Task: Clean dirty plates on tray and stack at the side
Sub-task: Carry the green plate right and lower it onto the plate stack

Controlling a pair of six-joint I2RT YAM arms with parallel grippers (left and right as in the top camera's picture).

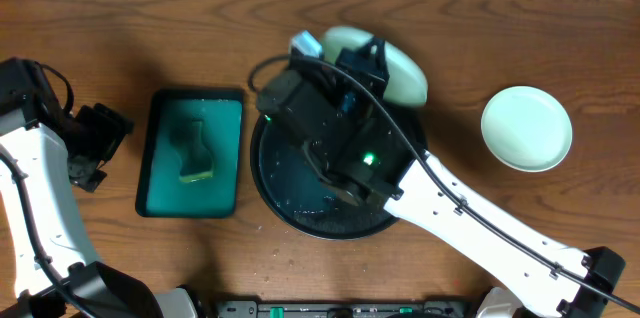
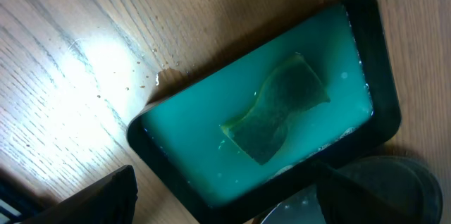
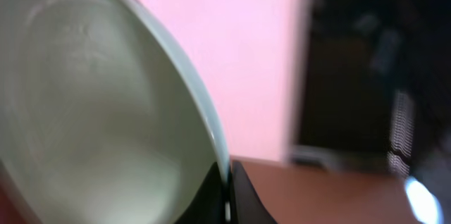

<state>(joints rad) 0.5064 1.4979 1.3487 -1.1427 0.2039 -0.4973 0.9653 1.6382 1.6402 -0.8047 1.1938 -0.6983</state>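
My right gripper (image 3: 227, 185) is shut on the rim of a mint green plate (image 3: 106, 111) and holds it tilted on edge. In the overhead view this plate (image 1: 402, 74) is over the far rim of the black tray (image 1: 283, 184), with the right gripper (image 1: 362, 58) at its left side. A second pale mint plate (image 1: 527, 128) lies flat on the table at the right. A third plate is not visible. My left gripper (image 1: 97, 146) is open and empty, left of the teal tray; its fingers (image 2: 227, 185) spread wide in the left wrist view.
A rectangular teal tray (image 1: 160, 193) with a dark rim holds a green sponge (image 1: 193, 153), left of the black tray. It also shows in the left wrist view (image 2: 183, 160) with the sponge (image 2: 275, 115). The black tray's wet edge (image 2: 402, 189) is beside it. My right arm crosses over the black tray.
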